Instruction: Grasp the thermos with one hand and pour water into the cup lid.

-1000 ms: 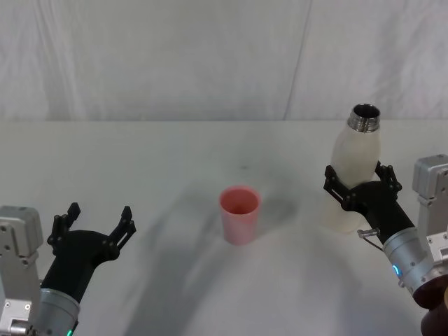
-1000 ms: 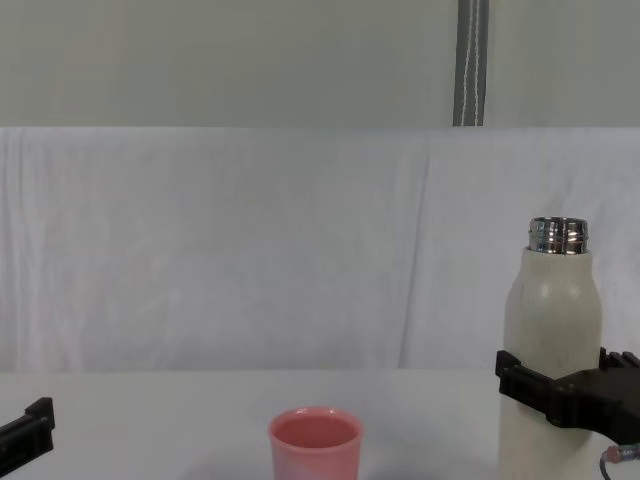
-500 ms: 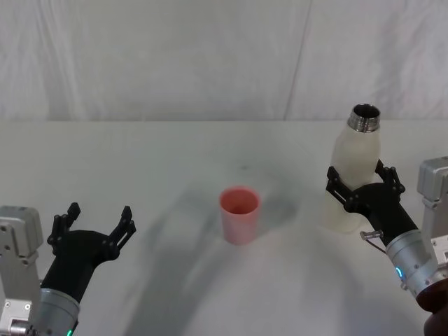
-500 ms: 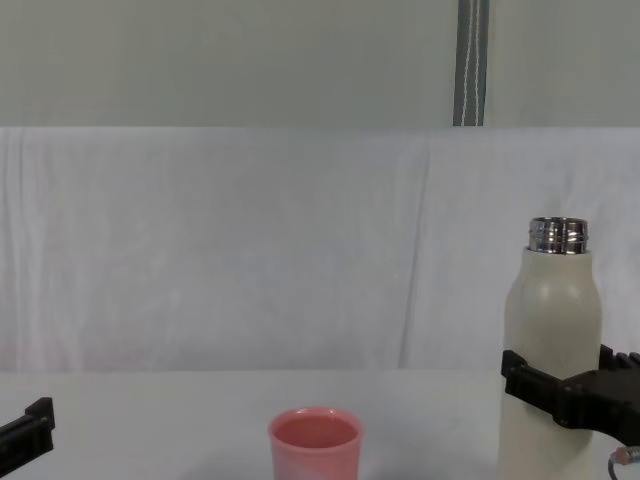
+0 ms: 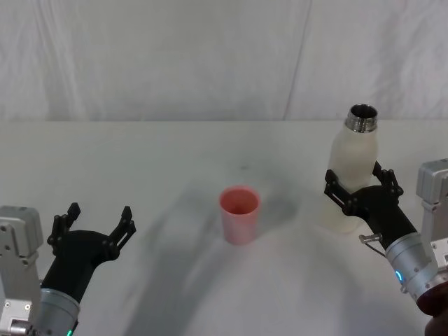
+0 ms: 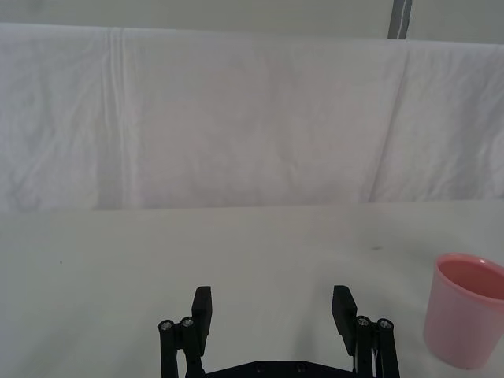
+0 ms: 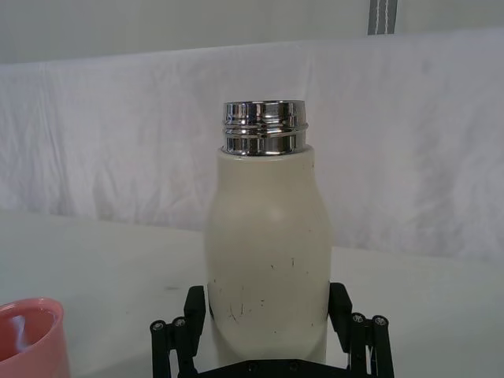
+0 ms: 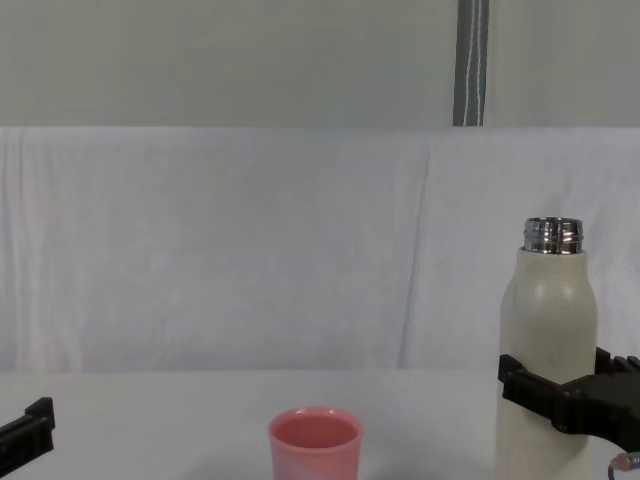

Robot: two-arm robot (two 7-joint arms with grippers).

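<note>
Head view, thermos: the thermos (image 5: 355, 171) stands upright at about 3 o'clock on the worktop (image 5: 161, 161), open steel neck up; against the earlier frames it sits a touch straighter, with little other shift.
Head view, right gripper: the right gripper (image 5: 361, 194) wraps the thermos low on its body, jaws open on either side of it; it has settled slightly lower and closer over the last second.
Head view, cup: the cup (image 5: 239, 214) stands upright at the centre, unmoved, well apart from the thermos and toward 9 o'clock of it.
Head view, left gripper: the left gripper (image 5: 96, 223) hangs at about 8 o'clock, jaws released and holding nothing, parked as before.
Left wrist view: the left gripper (image 6: 272, 313) has its two black fingers spread wide over bare worktop, and the cup (image 6: 466, 309) is off to one side.
Right wrist view: the thermos (image 7: 267, 268) fills the space between the fingers, which stand open at both flanks; a pink cup (image 7: 30, 337) rim is near.
Chest view: the thermos (image 8: 546, 370) is vertical at 3 o'clock, the right gripper (image 8: 570, 400) banding its lower half; the cup (image 8: 314, 443) is at 6 o'clock.
Meaning: the right gripper is still open around the thermos, so grasping is not yet done; lifting, carrying toward the cup and tilting are not yet begun.
</note>
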